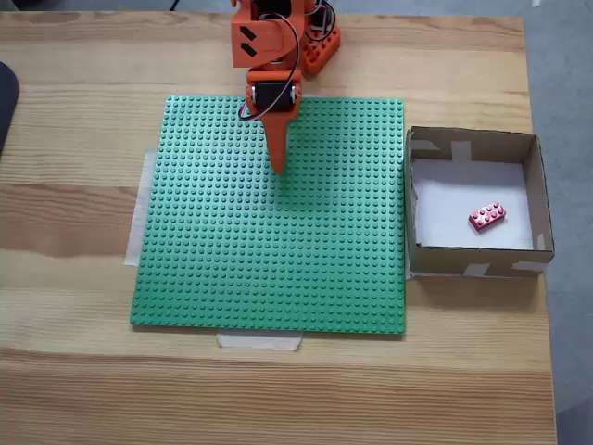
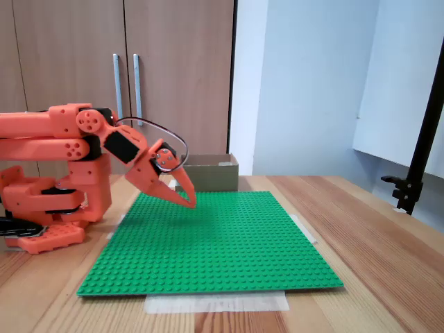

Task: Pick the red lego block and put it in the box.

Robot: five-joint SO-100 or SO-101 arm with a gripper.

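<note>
- A wooden table with light and darker planks carries everything.
- A green baseplate lies flat on it, held by pale tape strips at its edges.
- The box sits just beside the baseplate's right edge in a fixed view.
- The orange arm's base stands on the table behind the baseplate.

wooden table | wooden cupboard doors | pale blue wall | grey floor
</note>
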